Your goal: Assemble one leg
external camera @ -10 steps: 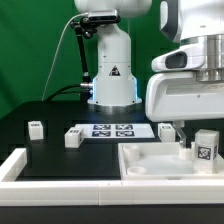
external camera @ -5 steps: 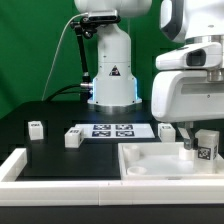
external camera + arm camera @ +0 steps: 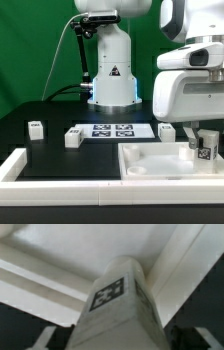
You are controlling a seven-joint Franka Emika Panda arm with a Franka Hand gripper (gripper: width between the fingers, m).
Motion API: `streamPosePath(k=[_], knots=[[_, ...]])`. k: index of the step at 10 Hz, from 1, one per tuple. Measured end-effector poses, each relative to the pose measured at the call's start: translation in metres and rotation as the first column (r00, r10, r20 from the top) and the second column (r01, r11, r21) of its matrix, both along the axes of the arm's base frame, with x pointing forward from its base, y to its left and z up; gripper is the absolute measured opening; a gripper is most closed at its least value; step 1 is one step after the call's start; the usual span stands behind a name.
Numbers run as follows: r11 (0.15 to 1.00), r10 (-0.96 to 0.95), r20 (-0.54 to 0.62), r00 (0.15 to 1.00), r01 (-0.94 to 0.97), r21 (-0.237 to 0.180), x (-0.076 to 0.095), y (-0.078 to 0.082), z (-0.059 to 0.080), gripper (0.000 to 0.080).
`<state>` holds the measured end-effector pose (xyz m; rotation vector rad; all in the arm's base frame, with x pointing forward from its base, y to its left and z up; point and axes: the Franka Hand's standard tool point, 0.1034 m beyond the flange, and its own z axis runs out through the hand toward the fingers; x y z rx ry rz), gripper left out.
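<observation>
One arm is in the scene, its white base (image 3: 110,70) standing at the back of the black table (image 3: 45,115) and its wrist housing filling the exterior view's right. Below that housing the gripper (image 3: 204,150) reaches down over the tray (image 3: 150,165), the large white part with raised rims at the front right.

The leg (image 3: 204,149) is a short white post with black-and-white tags on two of its faces. It stands between the fingers, over the tray's near right corner. The wrist view shows the same leg (image 3: 118,303) close up, running away from the camera toward the tray's inner corner, with a dark fingertip (image 3: 46,338) on one side and another on the other side. The jaws are still closing on the leg's two flanks, though the pads sit at the picture's edge and actual contact is hard to confirm. Whether the leg's lower end touches the tray floor cannot be told.

Counting small white loose parts in the exterior view: one (image 3: 36,127) near the left, one (image 3: 72,138) just beside the marker board's left end, and one (image 3: 166,130) by its right end, just below the wrist housing. That makes three on the table, plus the one in the gripper.

The marker board (image 3: 112,129) lies flat in the middle of the table and appears to carry four tags. One white rim (image 3: 15,165) runs along the front left edge.
</observation>
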<state>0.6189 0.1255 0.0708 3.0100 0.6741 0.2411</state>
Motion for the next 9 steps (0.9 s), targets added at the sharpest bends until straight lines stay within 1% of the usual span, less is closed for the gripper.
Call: streamPosePath(k=[1,4,5,6,8,9], knots=[[1.0,-0.001,0.001,1.0,0.001,0.0,0.0002,0.0001,0.0001,0.0297],[0.999,-0.037,0.0,0.999,0.037,0.007,0.0,-0.0002,-0.0002,0.0291],[0.986,-0.164,-0.002,0.986,0.164,0.033,0.0,-0.0003,-0.0002,0.0291],[0.97,-0.239,-0.004,0.971,0.238,0.047,0.0004,-0.002,-0.0001,0.0291],[0.876,-0.47,-0.018,0.883,0.469,0.111,0.0013,-0.0059,-0.0004,0.0291],[0.84,-0.529,-0.022,0.848,0.527,0.132,0.0018,-0.0087,-0.0007,0.0291]])
